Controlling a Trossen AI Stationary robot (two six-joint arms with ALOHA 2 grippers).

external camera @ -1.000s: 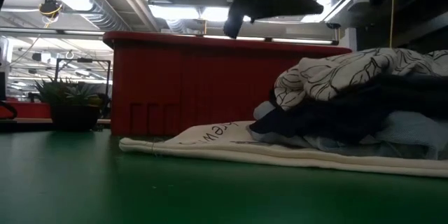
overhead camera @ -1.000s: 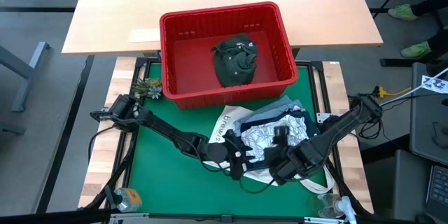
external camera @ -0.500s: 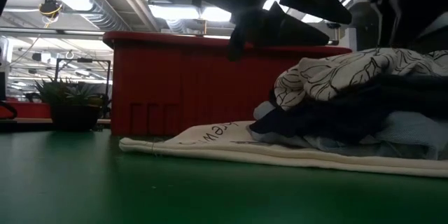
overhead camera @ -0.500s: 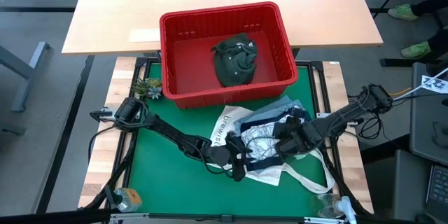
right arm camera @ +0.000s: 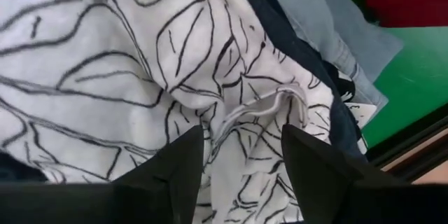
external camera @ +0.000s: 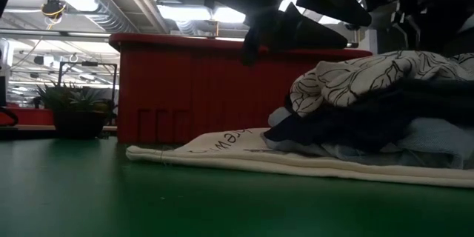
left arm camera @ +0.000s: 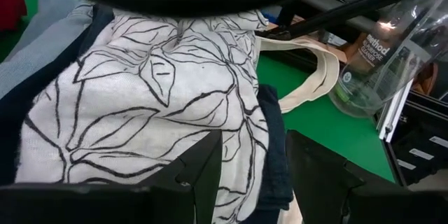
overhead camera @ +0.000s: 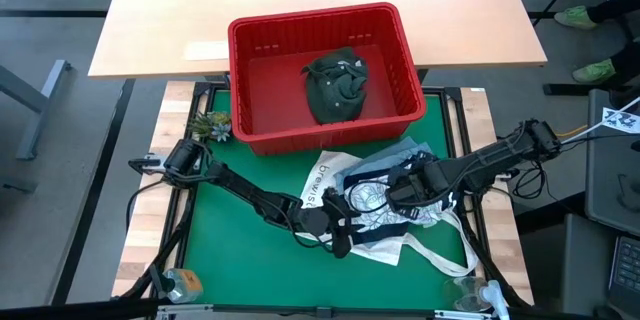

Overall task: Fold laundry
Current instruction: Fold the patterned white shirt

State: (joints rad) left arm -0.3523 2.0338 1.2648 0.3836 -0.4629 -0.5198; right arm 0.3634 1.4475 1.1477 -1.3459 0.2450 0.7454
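Both end effectors spread open, nothing gripped, left end effector [left arm camera: 253, 161] and right end effector [right arm camera: 241, 155] poised above leaf-print garment [overhead camera: 378, 203] on laundry pile

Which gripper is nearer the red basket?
The right. The right gripper hangs open over the leaf-print garment, close to the front wall of the red basket. The left gripper hangs open over the pile's near edge, farther from it.

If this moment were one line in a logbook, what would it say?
stage: reaching | left gripper: open over leaf-print garment | right gripper: open over same garment | pile: on tote bag | basket: holds olive garment
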